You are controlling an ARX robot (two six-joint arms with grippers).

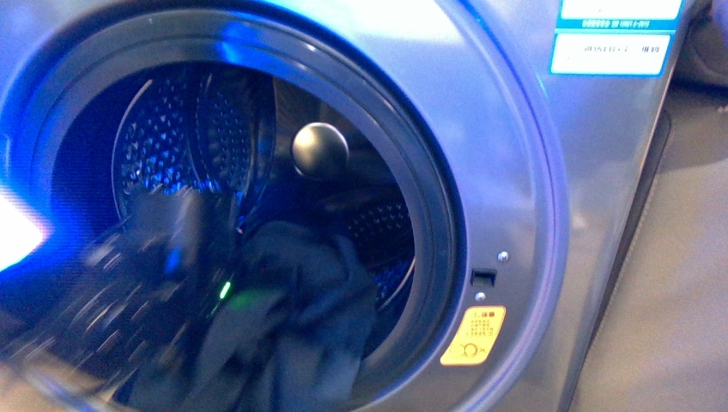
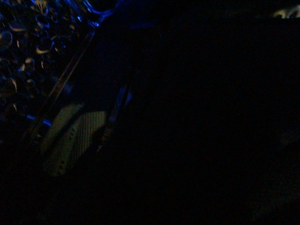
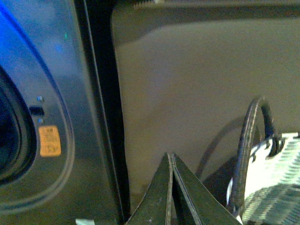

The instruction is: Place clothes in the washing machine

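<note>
Left gripper (image 1: 182,230) was inside the washing machine's (image 1: 515,172) drum, too blurred to tell whether it was open or closed, and its wrist view was dark. The clothes (image 1: 309,283) lay heaped just to its right, spilling over the porthole's lower rim. Right gripper (image 3: 171,187), pinched closed on nothing, hung outside the machine, farther from the clothes.

I saw 1 white woven basket (image 3: 274,183) on the plain beige floor (image 3: 187,84). Its dark handle (image 3: 244,154) arched up over the rim and cast a shadow on the floor beside it. The left wrist view was dark. In the front view, 1 blurred dark shape (image 1: 708,43) lay far off.
</note>
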